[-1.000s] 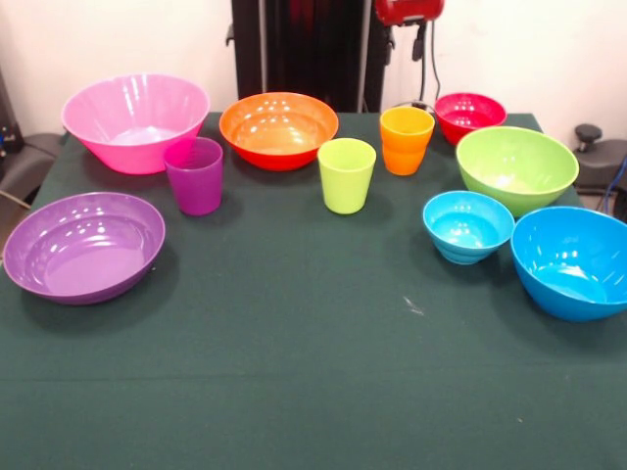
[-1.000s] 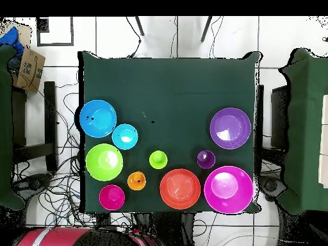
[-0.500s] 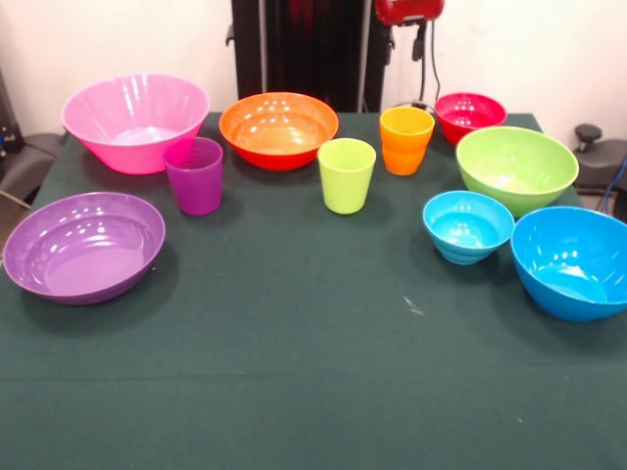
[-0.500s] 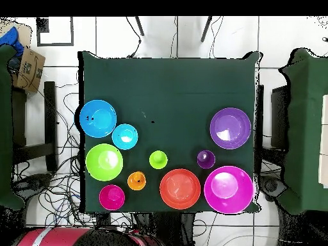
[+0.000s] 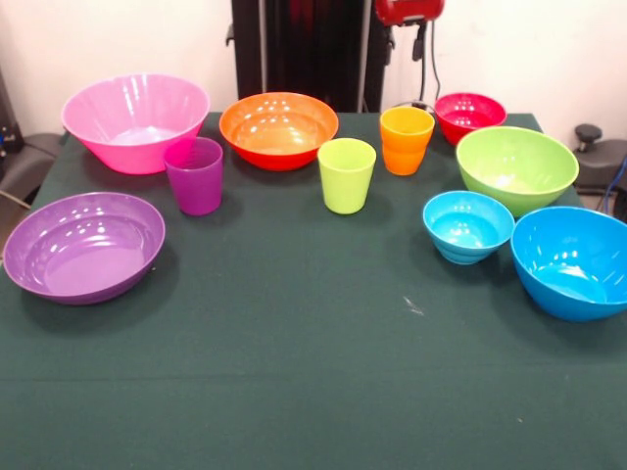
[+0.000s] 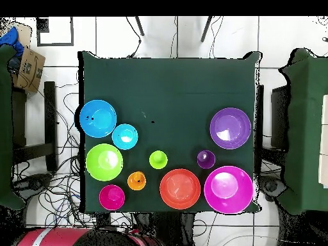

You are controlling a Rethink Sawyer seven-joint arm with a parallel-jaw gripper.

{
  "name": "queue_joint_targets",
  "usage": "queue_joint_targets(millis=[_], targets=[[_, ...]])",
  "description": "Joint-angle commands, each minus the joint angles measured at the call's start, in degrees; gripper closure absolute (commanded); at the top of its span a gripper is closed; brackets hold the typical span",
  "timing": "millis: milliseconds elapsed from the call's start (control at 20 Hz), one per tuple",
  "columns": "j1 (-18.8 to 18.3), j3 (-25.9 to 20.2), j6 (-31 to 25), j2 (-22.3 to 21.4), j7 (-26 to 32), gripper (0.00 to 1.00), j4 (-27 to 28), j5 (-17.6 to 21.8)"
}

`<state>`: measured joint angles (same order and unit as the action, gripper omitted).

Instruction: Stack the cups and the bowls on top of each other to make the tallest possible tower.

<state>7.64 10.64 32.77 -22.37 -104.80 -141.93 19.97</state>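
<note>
Cups (image 5: 347,174) and bowls (image 5: 516,167) stand apart, unstacked. Gripper state cannot be told. Glossy rims could slip, toppling any tall tower.

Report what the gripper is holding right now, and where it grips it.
That cannot be told, as neither view shows the gripper's fingers. All cups and bowls, such as the purple cup and the orange bowl, sit unstacked on the table.

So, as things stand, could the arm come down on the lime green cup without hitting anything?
Probably yes. The lime green cup stands upright and apart from its neighbours, the orange bowl and orange cup, with nothing above it. The state of the claw itself cannot be told, though.
</note>
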Motion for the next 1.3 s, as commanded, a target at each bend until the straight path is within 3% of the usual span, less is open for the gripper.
queue_joint_targets(millis=[50,400,1300], targets=[[0.28,-5.56,-5.75,0.33,-8.19,0.00,5.81,-1.96],[1.60,-4.30,-5.79,-0.37,-8.19,0.00,5.34,-3.17],[-2.81,-8.30,-12.79,-7.03,-8.31,0.00,5.28,-1.79]])
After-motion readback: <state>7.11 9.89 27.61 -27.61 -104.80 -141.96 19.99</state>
